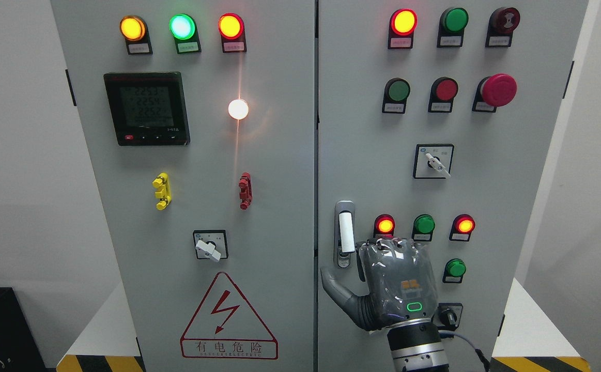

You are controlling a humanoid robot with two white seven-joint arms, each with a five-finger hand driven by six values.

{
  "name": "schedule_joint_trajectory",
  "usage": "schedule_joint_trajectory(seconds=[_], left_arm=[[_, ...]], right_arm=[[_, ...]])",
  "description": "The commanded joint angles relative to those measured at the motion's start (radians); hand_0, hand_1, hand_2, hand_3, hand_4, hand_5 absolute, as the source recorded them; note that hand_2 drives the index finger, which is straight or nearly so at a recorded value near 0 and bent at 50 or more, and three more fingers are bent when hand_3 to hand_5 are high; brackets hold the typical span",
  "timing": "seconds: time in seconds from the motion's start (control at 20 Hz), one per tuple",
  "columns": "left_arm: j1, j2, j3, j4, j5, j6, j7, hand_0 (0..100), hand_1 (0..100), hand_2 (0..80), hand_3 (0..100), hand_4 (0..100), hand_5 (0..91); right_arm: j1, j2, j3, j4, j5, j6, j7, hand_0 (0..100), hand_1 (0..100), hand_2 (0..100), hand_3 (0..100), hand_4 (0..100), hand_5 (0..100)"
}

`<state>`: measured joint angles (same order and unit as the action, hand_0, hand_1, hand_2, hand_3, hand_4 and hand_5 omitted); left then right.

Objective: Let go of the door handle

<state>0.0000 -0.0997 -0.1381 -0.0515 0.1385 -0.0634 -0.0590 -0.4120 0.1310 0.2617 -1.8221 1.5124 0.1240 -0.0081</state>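
- The right hand (390,281) rose from the bottom edge, right of the middle, with its back to the camera, set against the right door (486,186) of a grey electrical cabinet.
- The door handle (346,232), a white upright lever in a metal plate, sat near the left edge of that door, just above and to the left of the hand's knuckles.
- The fingers (383,248) were curled forward toward the door, so their tips were hidden behind the knuckles; I could not tell whether they touched the handle's lower end or had already let go.
- The thumb (337,292) stuck out to the left below the handle plate, apart from the lever. That suggested a loosened grip rather than a firm one, though this is only a judgement.
- The lever stood upright, its lower end sticking out from its plate, and the door looked closed, with the seam between the two doors narrow and even.
- The hand sat low beside the handle probably because that is where the lever is pulled from; small red and green lamps (424,224) lay just above the knuckles, so any withdrawal would need to go straight back, away from the buttons.
- The left arm did not show.
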Motion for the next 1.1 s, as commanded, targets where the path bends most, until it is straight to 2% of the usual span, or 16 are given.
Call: schedule_joint_trajectory(seconds=[0.0, 1.05], left_arm=[[0.018, 0.0, 0.0, 0.001, 0.0, 0.0, -0.001, 12, 56, 0.0, 0, 0, 0.0], [0.018, 0.0, 0.0, -0.001, 0.0, 0.0, -0.001, 12, 56, 0.0, 0, 0, 0.0]], right_arm=[[-0.03, 0.002, -0.016, 0.044, 0.0, 0.002, 0.0, 28, 25, 91, 100, 94, 93], [-0.047, 0.009, -0.029, 0.06, 0.0, 0.005, -0.001, 34, 26, 91, 100, 94, 93]])
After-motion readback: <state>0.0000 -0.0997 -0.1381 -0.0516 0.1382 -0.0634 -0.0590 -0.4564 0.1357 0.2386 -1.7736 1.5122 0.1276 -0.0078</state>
